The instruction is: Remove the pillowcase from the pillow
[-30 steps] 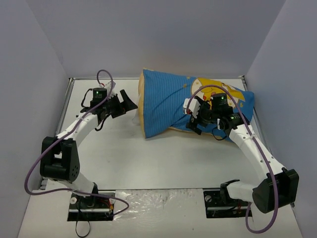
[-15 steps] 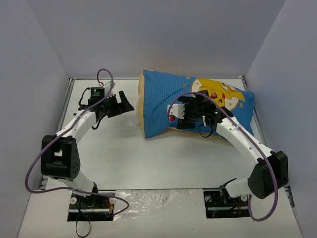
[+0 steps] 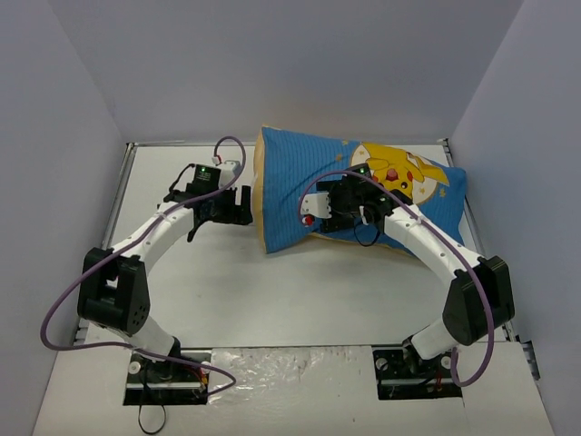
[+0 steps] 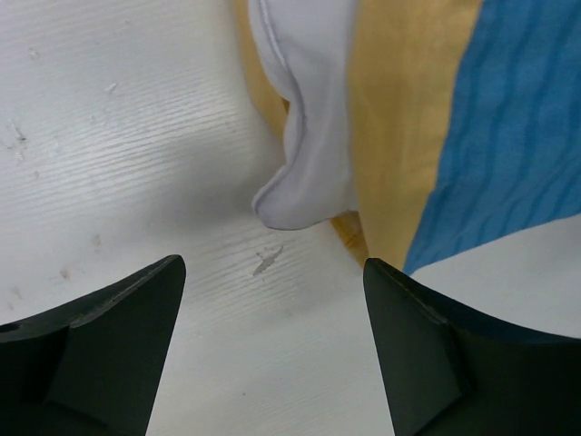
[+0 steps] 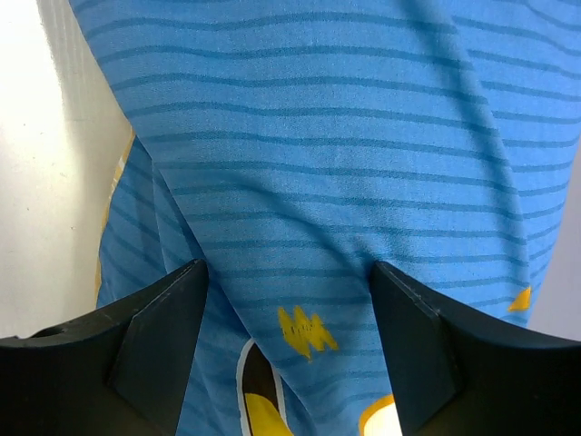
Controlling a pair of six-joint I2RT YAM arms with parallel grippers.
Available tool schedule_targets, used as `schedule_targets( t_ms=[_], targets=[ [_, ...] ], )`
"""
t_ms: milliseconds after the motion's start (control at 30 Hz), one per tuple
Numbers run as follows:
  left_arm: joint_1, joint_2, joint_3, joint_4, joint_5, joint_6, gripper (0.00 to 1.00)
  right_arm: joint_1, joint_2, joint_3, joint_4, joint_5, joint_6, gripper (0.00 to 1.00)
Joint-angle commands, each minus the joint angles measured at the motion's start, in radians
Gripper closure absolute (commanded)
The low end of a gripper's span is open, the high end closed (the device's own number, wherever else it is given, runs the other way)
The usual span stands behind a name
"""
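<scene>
- White table (image 3: 227,300) with plain grey walls around it; the pillowcase (image 3: 290,186) lies on it, with the pillow (image 4: 309,173) inside.
- Straight ahead of the left gripper (image 4: 272,300), just beyond its fingertips, is the open end of the pillowcase. A white corner of the pillow comes out there, framed by the mustard-yellow inner side of the cover.
- From this claw the long axis of the pillow runs away toward the other arm, so the mouth of the cover faces the left claw, and this claw is the nearer one to the bare pillow corner.
- The jaws of the left claw stand wide apart, and only the table shows between them. It holds nothing, and the white corner is near but not touched.
- Directly under the right gripper (image 5: 289,282) is the blue striped top of the pillowcase, about the middle of its length, with a part of the yellow cartoon on the near side of its fingers.
- Its jaws are also apart, and fabric fills the gap between them. I see no fold pinched, and I cannot tell if the tips press on the cloth.
- My judgement: the next move needs the left claw on the white corner while the right one takes the cover.
</scene>
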State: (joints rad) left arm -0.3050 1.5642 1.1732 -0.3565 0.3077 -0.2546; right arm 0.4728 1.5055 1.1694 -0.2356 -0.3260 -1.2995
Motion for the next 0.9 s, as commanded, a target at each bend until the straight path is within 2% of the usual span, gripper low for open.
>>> schedule_targets(
  t_ms=[0,200,300,433,567,767,867],
  targets=[
    [0.01,0.033,0.042,-0.033,-0.074,0.06,0.23,0.001,-0.031,0.032,0.002,0.008,0.0,0.32],
    [0.012,0.025,0.014,0.02,-0.091,0.086,0.24,0.001,-0.034,0.016,0.002,0.013,0.002,0.29],
    [0.012,0.039,-0.001,0.118,0.043,0.106,0.24,0.001,-0.024,0.026,0.001,0.016,0.008,0.29],
    [0.012,0.034,-0.037,0.217,0.128,0.11,0.24,0.001,-0.033,0.024,-0.001,0.007,0.006,0.3],
    [0.014,0.072,-0.023,0.217,0.137,0.107,0.26,0.0,-0.044,0.018,-0.001,0.001,0.005,0.31],
    [0.015,0.132,0.028,0.198,0.126,0.126,0.37,0.0,-0.073,0.001,-0.001,-0.024,0.016,0.31],
    [0.02,0.137,0.04,0.182,0.108,0.14,0.39,0.0,-0.08,-0.007,-0.001,-0.024,0.02,0.31]
  ],
)
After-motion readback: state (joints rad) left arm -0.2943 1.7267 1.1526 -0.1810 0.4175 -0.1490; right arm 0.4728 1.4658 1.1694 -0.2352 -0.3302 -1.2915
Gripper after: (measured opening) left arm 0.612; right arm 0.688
